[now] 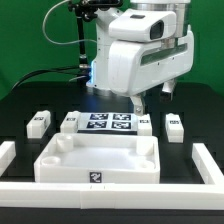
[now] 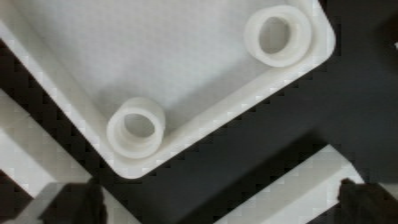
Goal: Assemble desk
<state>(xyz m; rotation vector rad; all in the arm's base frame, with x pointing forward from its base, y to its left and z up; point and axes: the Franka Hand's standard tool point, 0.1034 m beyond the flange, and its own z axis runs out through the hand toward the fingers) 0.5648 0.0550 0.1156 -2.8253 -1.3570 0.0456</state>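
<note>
The white desk top lies near the table's front, hollow side up, a tag on its front wall. In the wrist view its corner shows two round sockets. Several small white legs with tags lie in a row behind it: two on the exterior view's left and two on its right. My gripper hangs above the table beside the top. It is open, its dark fingertips wide apart with nothing between them.
The marker board lies flat between the legs. A low white fence borders the front, with side rails on the exterior view's left and right. The table is black; a green backdrop stands behind.
</note>
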